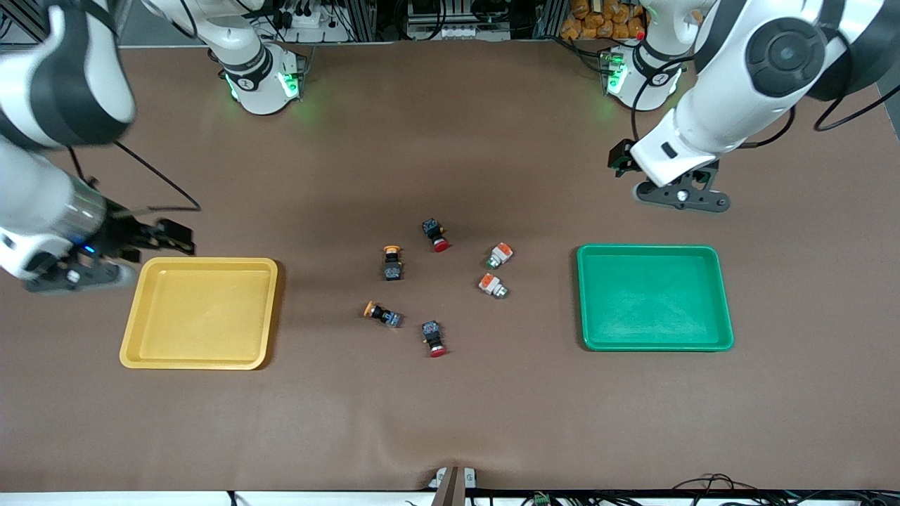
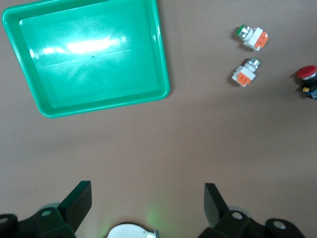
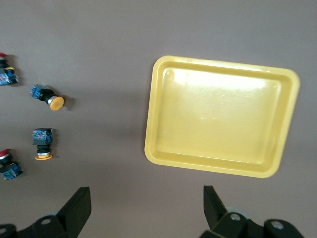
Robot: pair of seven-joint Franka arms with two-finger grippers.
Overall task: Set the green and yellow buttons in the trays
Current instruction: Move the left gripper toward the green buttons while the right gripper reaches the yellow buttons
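Front view: a brown table [image 1: 450, 407] seen from above, with two white robot arms. The yellow tray [image 1: 199, 313] lies toward the right arm's end and the green tray [image 1: 654, 297] toward the left arm's end; both hold nothing. Between them lies a loose cluster of six switches. The two yellow buttons [image 1: 391, 261] lie on the yellow tray's side of the cluster and the two green buttons [image 1: 499, 255] on the green tray's side. Of the two red-capped switches [image 1: 436, 235], one is farthest from the camera and the other nearest. The right gripper [image 1: 116, 239] hangs over bare table beside the yellow tray's corner. The left gripper [image 1: 680, 195] hangs over bare table, farther from the camera than the green tray.

Left wrist view: the left gripper [image 2: 148, 201] has its jaws spread wide with nothing between them, only table. The green tray [image 2: 163, 74] lies ahead of one finger, well apart. Both green buttons [image 2: 251, 37] lie ahead of the other finger, with a red-capped switch [image 2: 307, 74] at the picture's edge.

Right wrist view: the right gripper [image 3: 147, 201] also has its jaws spread wide over bare table. The yellow tray [image 3: 221, 115] lies ahead of one finger. Both yellow buttons [image 3: 48, 96] and two red-capped switches [image 3: 7, 75] lie ahead of the other finger, apart from it.
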